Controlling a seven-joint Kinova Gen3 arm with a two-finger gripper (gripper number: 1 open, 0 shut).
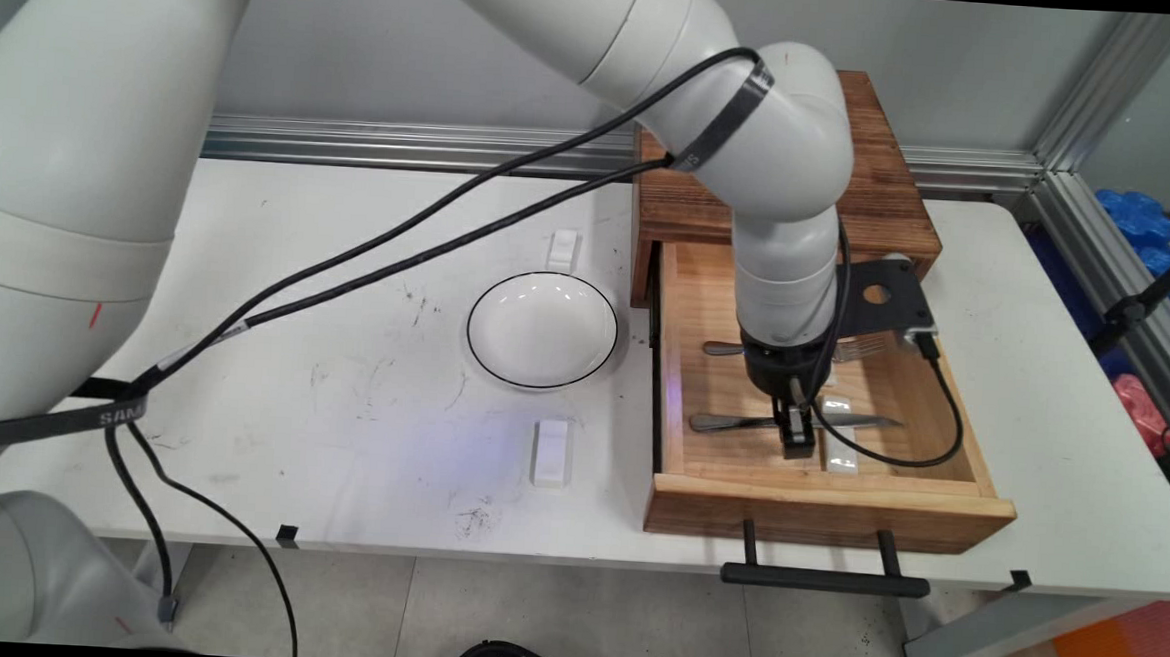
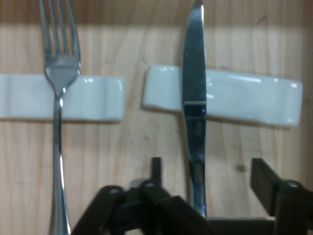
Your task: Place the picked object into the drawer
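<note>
My gripper [image 1: 796,432] hangs low inside the open wooden drawer [image 1: 826,506], over the handle of a steel knife [image 1: 856,421]. In the hand view the gripper [image 2: 209,169] is open, one finger on each side of the knife [image 2: 194,93] handle, with a gap showing on both sides. The knife lies across a white rest [image 2: 249,98]. To its left a fork [image 2: 59,73] lies across a second white rest [image 2: 95,97]. In the main view the fork [image 1: 722,349] shows farther back in the drawer, partly hidden by the arm.
A white bowl [image 1: 542,328] with a dark rim stands on the table left of the drawer. White rests lie on the table in front of the bowl [image 1: 551,452] and behind it [image 1: 563,249]. The wooden cabinet [image 1: 887,199] stands behind the drawer; the black drawer handle [image 1: 825,579] overhangs the table's front edge.
</note>
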